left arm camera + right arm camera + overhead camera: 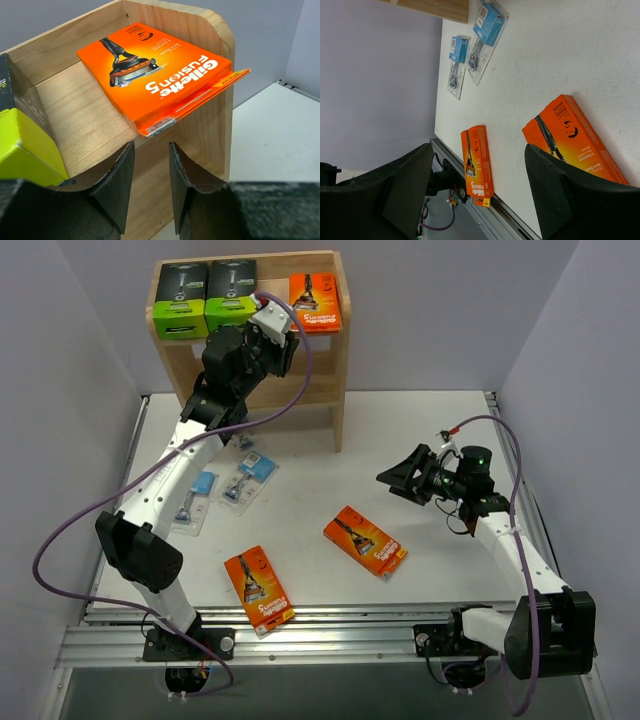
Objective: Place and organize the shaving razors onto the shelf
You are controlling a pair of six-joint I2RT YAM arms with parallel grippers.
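Approx 3 packs up. The shelf (340,350) stands at the desk's far edge, and its top tier holds 2 black-and-lime boxes (180,300) + 1 shelved orange box (315,302) at the right end by the side panel.

Left end effector (151,147) sits just in front of that box, jaws narrow w/ nothing btwn them, so the box looks released. Right end effector (479,146) hangs over the desk's right half, jaws wide, empty.

Left to do:
- near-edge orange pack (258,590)
- mid-desk orange pack (365,540)
- blister packs (250,477) toward the left edge, in front of the shelf

Hard to make out:
- Lower tiers are mostly behind the left arm in the top view, contents unknown.
- 2 blister packs are clear. A 3rd is maybe just a blue bit beside the arm.
- Can't tell if the shelved box lies flat or is propped. Its corner seems past the front lip.
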